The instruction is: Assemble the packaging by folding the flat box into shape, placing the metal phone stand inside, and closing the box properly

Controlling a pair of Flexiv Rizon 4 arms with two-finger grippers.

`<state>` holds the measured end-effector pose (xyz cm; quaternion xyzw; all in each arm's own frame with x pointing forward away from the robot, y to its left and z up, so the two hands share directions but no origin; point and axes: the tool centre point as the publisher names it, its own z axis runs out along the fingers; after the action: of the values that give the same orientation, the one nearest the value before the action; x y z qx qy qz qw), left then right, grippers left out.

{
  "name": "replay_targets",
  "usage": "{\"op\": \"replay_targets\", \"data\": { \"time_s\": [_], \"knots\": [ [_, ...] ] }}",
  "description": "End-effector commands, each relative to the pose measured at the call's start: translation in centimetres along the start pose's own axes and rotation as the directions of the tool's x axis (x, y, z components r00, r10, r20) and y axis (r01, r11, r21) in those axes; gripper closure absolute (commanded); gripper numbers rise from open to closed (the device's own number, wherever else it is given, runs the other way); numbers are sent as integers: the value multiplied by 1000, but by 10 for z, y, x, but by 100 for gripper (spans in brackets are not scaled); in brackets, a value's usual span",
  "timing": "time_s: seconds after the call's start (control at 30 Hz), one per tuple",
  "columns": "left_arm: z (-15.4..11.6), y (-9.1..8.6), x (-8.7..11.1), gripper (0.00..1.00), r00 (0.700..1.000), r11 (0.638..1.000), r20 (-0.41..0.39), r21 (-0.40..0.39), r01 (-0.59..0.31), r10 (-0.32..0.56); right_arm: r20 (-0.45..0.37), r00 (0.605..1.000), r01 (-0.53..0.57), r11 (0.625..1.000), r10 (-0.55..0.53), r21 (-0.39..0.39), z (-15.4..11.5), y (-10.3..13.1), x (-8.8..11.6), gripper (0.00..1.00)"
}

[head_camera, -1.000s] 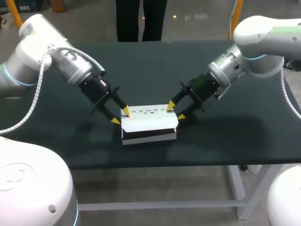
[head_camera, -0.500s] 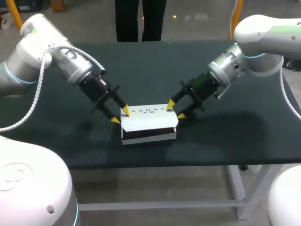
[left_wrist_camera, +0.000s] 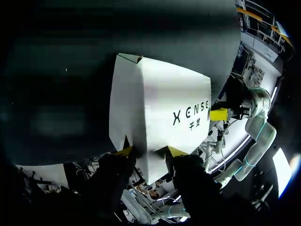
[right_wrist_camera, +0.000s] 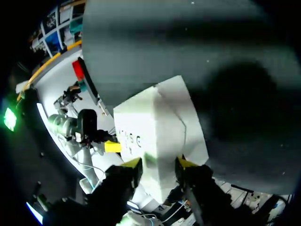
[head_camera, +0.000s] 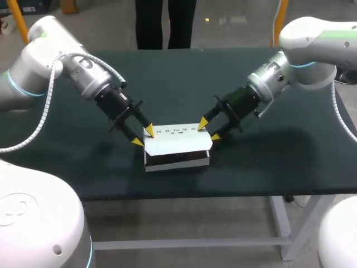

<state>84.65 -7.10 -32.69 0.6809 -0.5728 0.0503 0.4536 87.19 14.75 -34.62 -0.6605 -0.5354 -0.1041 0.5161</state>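
Straddling box edges are left tool, right tool.

Even light from overhead fills the scene. The white box is the brightest thing, its top nearly washed out against the dark matte table. Soft shadows pool on the table beneath the left arm and the right arm, whose pale shells carry a gentle sheen.
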Motion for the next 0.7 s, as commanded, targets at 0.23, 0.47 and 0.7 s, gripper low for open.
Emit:
{"op": "replay_targets", "data": {
  "time_s": [0.23,0.47,0.7],
  "knots": [
    [4,-7,7,58,1000,999,4,-54,-5,5,-10,1000,-16,999,16,35,2,4,5,51],
    [5,-7,8,59,1000,997,3,-82,-5,6,-13,1000,-28,999,28,43,2,4,4,51],
    [4,-6,8,59,1000,995,4,-101,-3,3,-18,999,-37,998,38,57,3,3,5,51]
  ]
}}
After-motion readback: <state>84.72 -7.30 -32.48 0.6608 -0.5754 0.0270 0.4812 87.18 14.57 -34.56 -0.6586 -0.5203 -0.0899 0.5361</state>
